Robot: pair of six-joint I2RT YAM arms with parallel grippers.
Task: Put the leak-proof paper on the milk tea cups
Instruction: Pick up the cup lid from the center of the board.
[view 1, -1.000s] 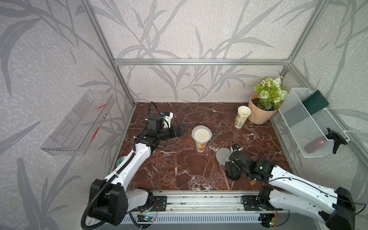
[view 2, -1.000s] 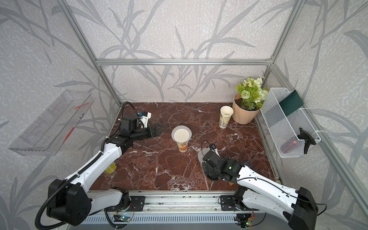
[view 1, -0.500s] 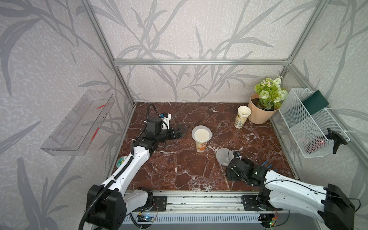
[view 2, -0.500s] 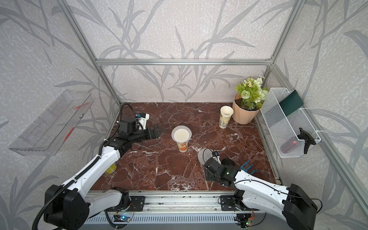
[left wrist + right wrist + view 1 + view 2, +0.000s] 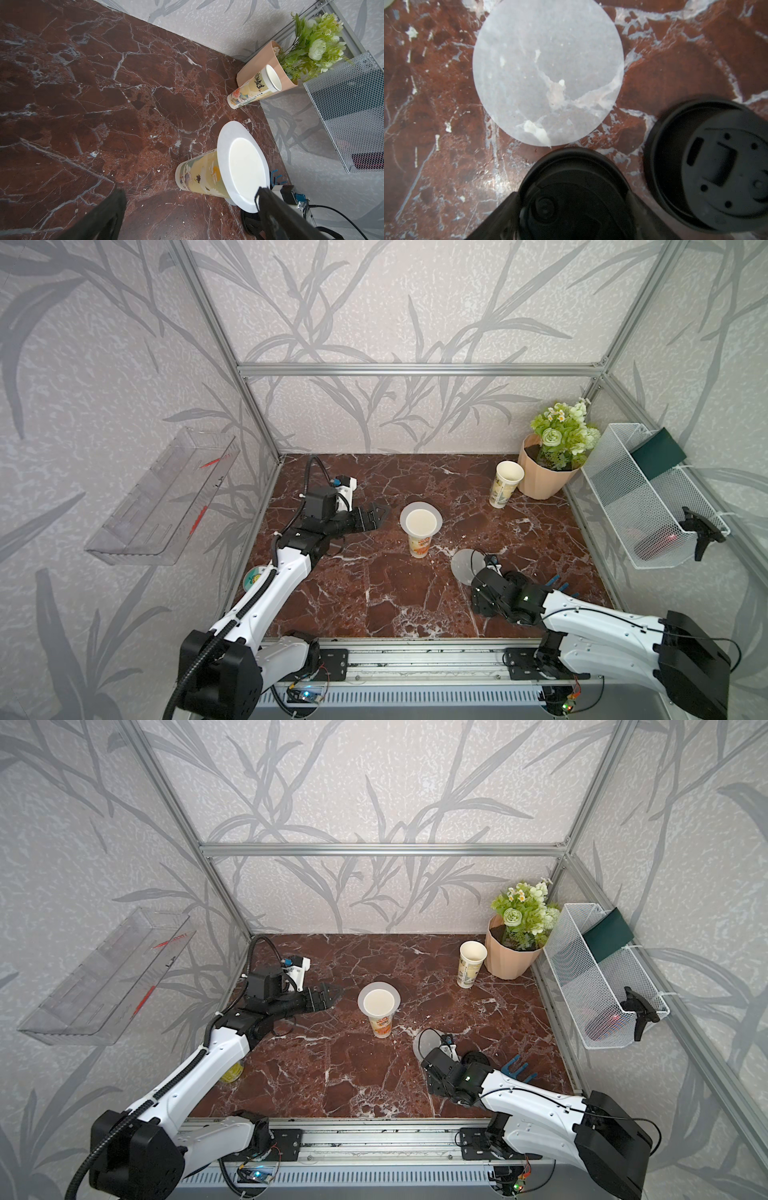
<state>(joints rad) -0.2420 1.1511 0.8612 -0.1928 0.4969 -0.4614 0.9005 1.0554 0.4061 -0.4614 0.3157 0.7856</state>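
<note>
— What is nearest?
— The right gripper (image 5: 481, 602) hangs low over a black lid (image 5: 571, 187); its jaws stand open, but I cannot tell if they hold it; a second black lid (image 5: 716, 158) lies just beside.
— And the papers?
— A loose paper disc (image 5: 548, 72) lies flat on the marble table (image 5: 365, 593), just beyond the lids; another paper disc (image 5: 420, 521) covers the middle cup (image 5: 419, 548); the left gripper (image 5: 376, 517), wide open and empty, is near it.
— Farther?
— The far cup (image 5: 505, 489) stands uncovered beside the flower pot (image 5: 540, 481).
</note>
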